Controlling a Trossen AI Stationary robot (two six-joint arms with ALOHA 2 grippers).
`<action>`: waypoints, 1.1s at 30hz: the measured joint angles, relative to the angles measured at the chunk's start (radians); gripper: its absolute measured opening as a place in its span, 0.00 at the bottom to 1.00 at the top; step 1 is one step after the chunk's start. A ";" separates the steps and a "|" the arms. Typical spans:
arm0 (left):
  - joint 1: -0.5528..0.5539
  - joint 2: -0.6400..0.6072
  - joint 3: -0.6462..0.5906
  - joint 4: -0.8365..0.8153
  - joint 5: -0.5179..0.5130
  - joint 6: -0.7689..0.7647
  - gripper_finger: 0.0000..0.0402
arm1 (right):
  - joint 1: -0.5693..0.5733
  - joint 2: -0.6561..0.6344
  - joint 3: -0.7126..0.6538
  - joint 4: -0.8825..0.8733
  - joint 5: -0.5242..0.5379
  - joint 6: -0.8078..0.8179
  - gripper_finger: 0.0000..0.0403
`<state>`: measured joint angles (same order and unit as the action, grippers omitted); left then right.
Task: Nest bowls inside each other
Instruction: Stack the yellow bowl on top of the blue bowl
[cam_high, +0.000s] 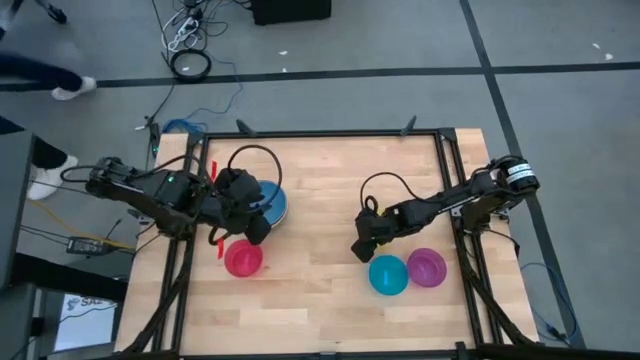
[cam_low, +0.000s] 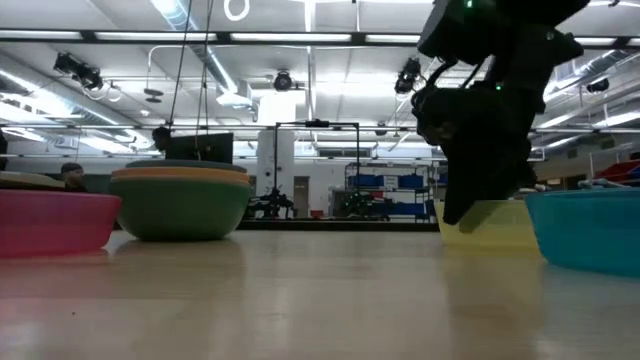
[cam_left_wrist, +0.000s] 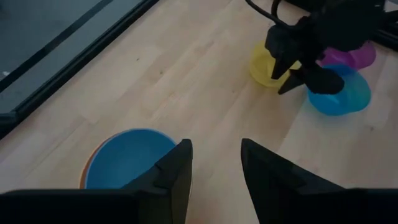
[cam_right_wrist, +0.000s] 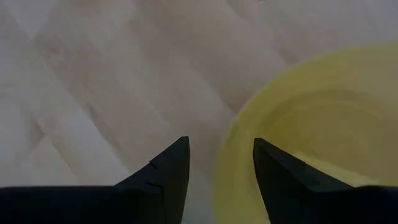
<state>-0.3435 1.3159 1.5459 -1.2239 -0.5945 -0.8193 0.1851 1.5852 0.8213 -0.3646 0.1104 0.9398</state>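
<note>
Seven bowls show. A stack of three, blue (cam_left_wrist: 127, 158) on orange (cam_low: 180, 173) on green (cam_low: 180, 205), sits under the left gripper (cam_left_wrist: 214, 163), whose fingers stand part open and empty. One pink bowl (cam_high: 243, 258) lies just beside it. The right gripper (cam_right_wrist: 219, 163), fingers spread, straddles the yellow bowl's (cam_right_wrist: 311, 137) rim. Teal (cam_high: 388, 275) and purple (cam_high: 427, 267) bowls touch nearby. No writing is readable.

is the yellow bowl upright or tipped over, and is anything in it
Upright and empty: the yellow bowl sits mouth-up on the table, its inside bare. The right gripper is open over its rim.
</note>
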 joint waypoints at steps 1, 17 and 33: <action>0.000 0.000 0.000 0.000 0.000 0.000 0.37 | -0.006 0.000 -0.007 0.004 -0.007 -0.005 0.40; 0.000 0.000 0.000 0.004 -0.077 -0.001 0.37 | -0.058 -0.001 0.151 0.099 -0.044 -0.367 0.00; -0.011 0.000 0.000 0.548 -0.128 0.291 0.37 | -0.060 0.568 1.022 -0.096 0.031 -0.797 0.00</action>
<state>-0.3546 1.3155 1.5463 -0.6762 -0.7227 -0.5286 0.1251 2.1530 1.8434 -0.4602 0.1414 0.1429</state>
